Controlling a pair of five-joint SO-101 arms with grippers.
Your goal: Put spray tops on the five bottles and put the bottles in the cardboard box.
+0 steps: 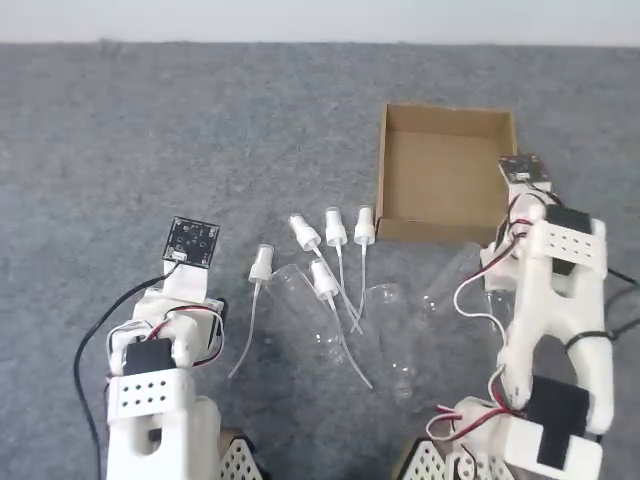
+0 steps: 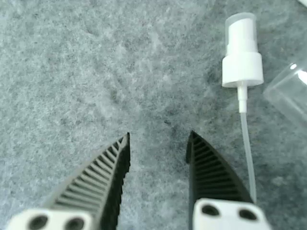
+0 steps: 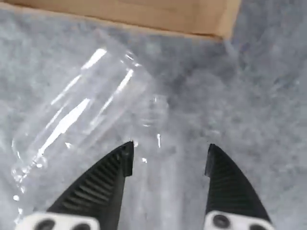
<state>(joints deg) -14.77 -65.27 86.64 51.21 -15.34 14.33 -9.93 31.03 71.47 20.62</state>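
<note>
Several white spray tops with long dip tubes lie loose mid-table, among them one [image 1: 262, 265] nearest my left arm [image 1: 165, 340]. Several clear bottles lie on their sides around them, such as one [image 1: 300, 300] under the tops and one [image 1: 450, 275] just in front of the cardboard box [image 1: 445, 170]. My left gripper [image 2: 158, 143] is open over bare carpet, with a spray top [image 2: 242, 62] off to one side beyond its fingertips. My right gripper [image 3: 170, 151] is open, and the neck of a clear bottle [image 3: 81, 110] lies just ahead of its fingertips.
The open box holds nothing and stands at the back right; its near wall [image 3: 144, 14] runs close behind the bottle at my right gripper. A clear bottle's edge [image 2: 292, 91] shows beside the left spray top. Grey carpet [image 1: 150, 130] covers the table.
</note>
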